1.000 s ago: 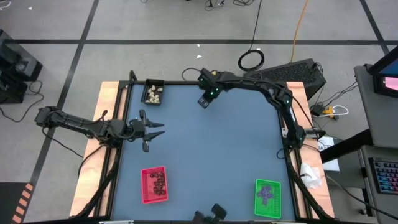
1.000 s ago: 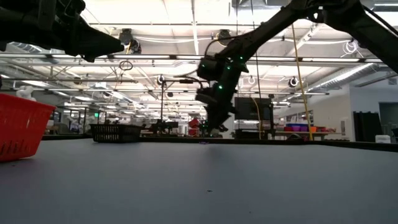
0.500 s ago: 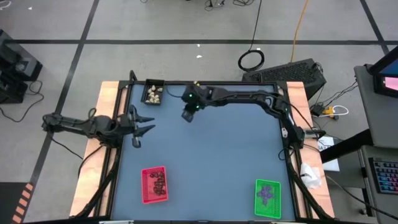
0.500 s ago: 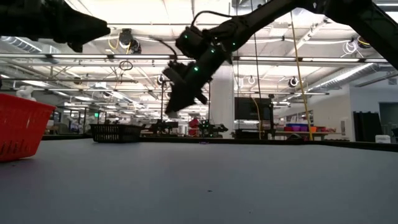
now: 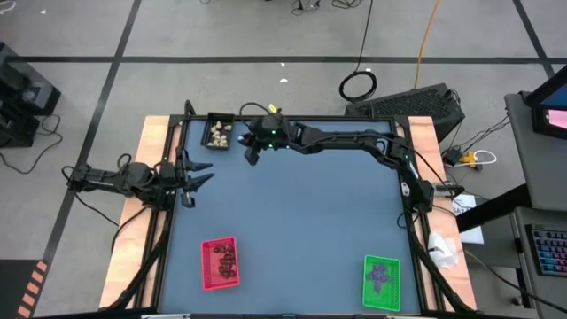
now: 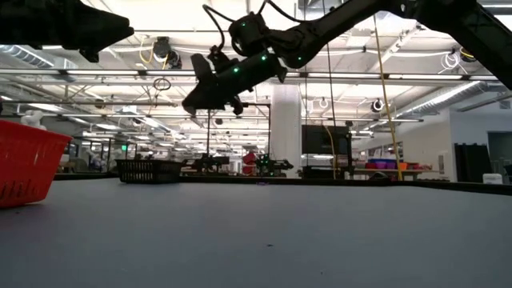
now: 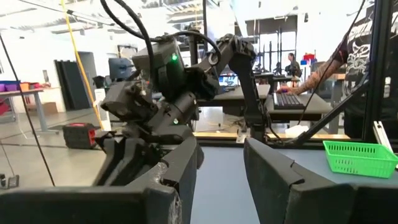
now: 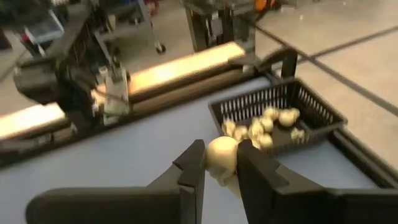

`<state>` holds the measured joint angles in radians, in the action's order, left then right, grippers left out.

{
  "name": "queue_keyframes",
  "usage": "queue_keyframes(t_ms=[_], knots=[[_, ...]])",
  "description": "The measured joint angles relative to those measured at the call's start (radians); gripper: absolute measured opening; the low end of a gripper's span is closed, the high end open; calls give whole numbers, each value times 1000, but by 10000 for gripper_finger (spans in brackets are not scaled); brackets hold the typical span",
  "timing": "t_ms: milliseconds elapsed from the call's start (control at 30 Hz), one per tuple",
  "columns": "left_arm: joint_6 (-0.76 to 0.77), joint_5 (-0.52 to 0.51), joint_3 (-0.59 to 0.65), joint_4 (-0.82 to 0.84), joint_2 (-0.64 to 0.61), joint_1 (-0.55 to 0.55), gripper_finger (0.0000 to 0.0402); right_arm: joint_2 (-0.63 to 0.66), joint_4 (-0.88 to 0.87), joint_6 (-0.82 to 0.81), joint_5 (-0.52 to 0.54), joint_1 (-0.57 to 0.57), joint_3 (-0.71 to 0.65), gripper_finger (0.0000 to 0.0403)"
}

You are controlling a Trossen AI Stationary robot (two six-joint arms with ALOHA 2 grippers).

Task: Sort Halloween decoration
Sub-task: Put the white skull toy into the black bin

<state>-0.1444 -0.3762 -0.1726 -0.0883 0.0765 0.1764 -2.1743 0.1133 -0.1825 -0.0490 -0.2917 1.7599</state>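
My right gripper is shut on a cream-white lump of the Halloween decoration. It hangs above the table's far left part, just short of the black tray. That tray holds several more cream-white lumps. In the low view my right gripper points nearly level, high above the table. My left gripper waits open at the table's left edge, with nothing between its fingers. My right gripper pinches the cream-white lump by its two sides between the tips of its two fingers. The fingers come nearly level, slanting slightly down, from the table's right side. The lump is lifted clear of the table, its rounded top showing above the fingertips.
A red tray with dark bits stands near the front left, seen large in the low view. A green tray with purple bits stands at the front right. The blue table top between the trays is bare.
My right gripper has swung along the far edge toward the table's left and the black tray, has risen, and has tipped from pointing down to nearly level. My left gripper has drawn back toward the table's left edge.
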Motion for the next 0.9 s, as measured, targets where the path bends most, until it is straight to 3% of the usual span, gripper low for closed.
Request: queue_keyframes(t_ms=[333,767,900], knots=[[0,1,0,-9,0,0,129,-83,90,-27,0,-23,62,60],[5,8,0,-5,1,0,129,-393,-75,-43,-5,-43,531,60],[5,8,0,-6,1,1,129,-455,-70,-76,-6,-52,596,60]])
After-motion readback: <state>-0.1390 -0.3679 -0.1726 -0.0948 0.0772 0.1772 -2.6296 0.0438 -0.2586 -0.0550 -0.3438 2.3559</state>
